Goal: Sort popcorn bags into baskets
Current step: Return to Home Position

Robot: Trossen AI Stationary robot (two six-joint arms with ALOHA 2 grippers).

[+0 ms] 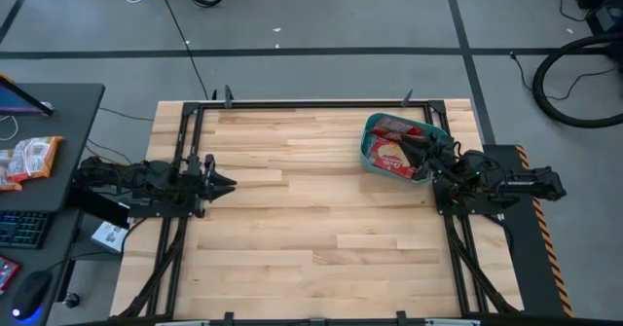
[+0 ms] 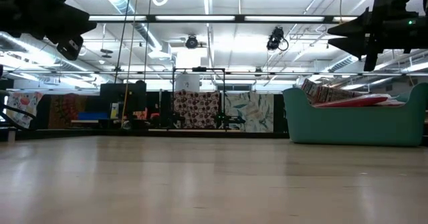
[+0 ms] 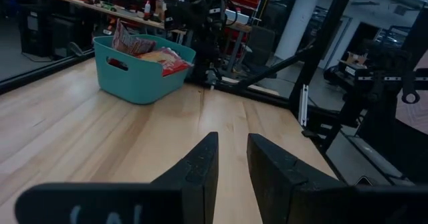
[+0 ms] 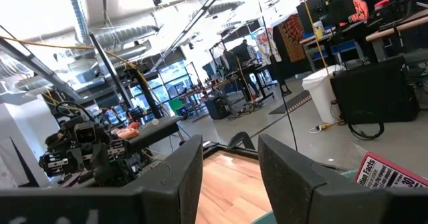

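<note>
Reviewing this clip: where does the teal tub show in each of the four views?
High view: teal tub at the table's upper right, under the right pincer.
Low view: picture's right, standing on the table.
Left wrist view: across the table, beyond the left pincer.
Right wrist view: tub not clearly in it; one packet corner shows.
Shared landmark: the red popcorn bags inside.

We list 2 arms, matte black, boxy jointed links: L arm (image 1: 146, 180) at 9 o'clock, R arm (image 1: 496, 182) at 3 o'clock. Black cables run along each. L gripper (image 3: 233, 138) & R gripper (image 4: 231, 140): 2 dark, flat, wedge-tapered fingers (image 3: 200, 170) apiece.
</note>
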